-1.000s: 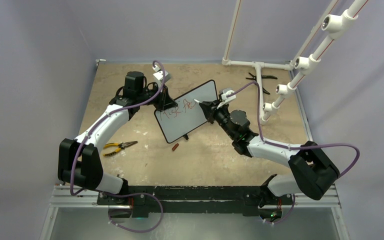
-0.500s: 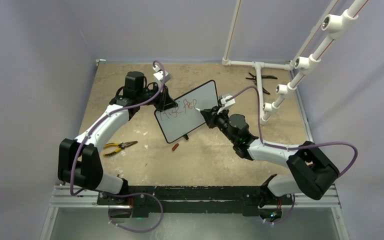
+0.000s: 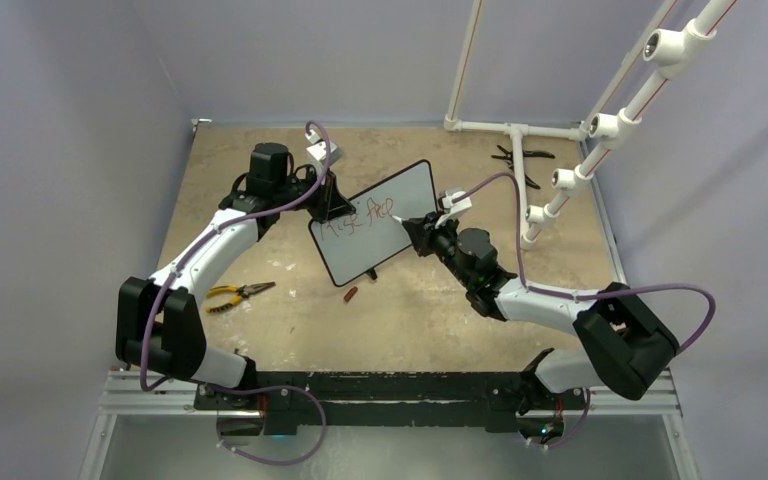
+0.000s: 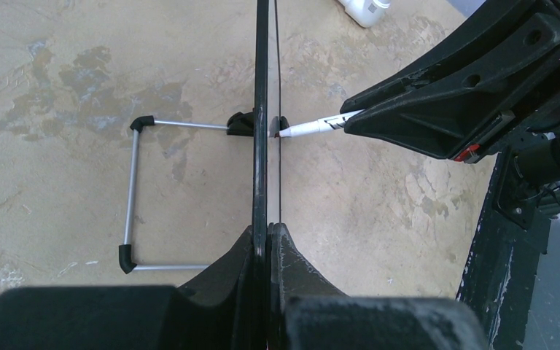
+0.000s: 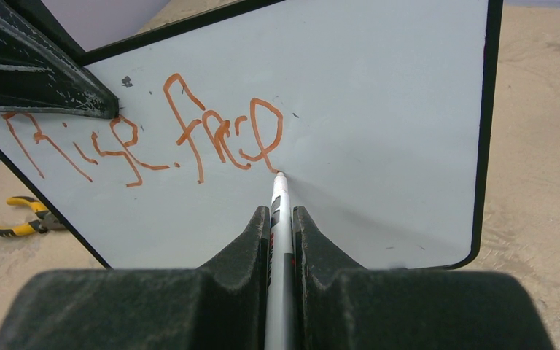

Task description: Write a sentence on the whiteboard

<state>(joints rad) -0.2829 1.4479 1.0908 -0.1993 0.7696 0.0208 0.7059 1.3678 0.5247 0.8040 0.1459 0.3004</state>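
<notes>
The whiteboard (image 3: 405, 192) stands tilted on the table, its top left edge pinched by my left gripper (image 3: 332, 206), which is shut on it. From the left wrist the whiteboard (image 4: 261, 109) shows edge-on between the shut left gripper (image 4: 268, 230). My right gripper (image 5: 281, 211) is shut on a white marker (image 5: 278, 193). The marker's tip touches the whiteboard (image 5: 379, 109) just below the last red letter. The sentence (image 5: 153, 138) is one line of red handwriting across the board's upper left. From above, the right gripper (image 3: 415, 225) sits at the board's right side.
Yellow-handled pliers (image 3: 238, 294) lie on the table left of the board, and a small red cap (image 3: 351, 294) lies in front of it. Black pliers (image 3: 515, 155) and white pipes (image 3: 520, 190) are at the back right. A wire stand (image 4: 133, 197) props the board behind.
My right arm has shifted slightly nearer and down along the board with the marker, and the red writing has gained a letter. The left arm and the board have not moved.
</notes>
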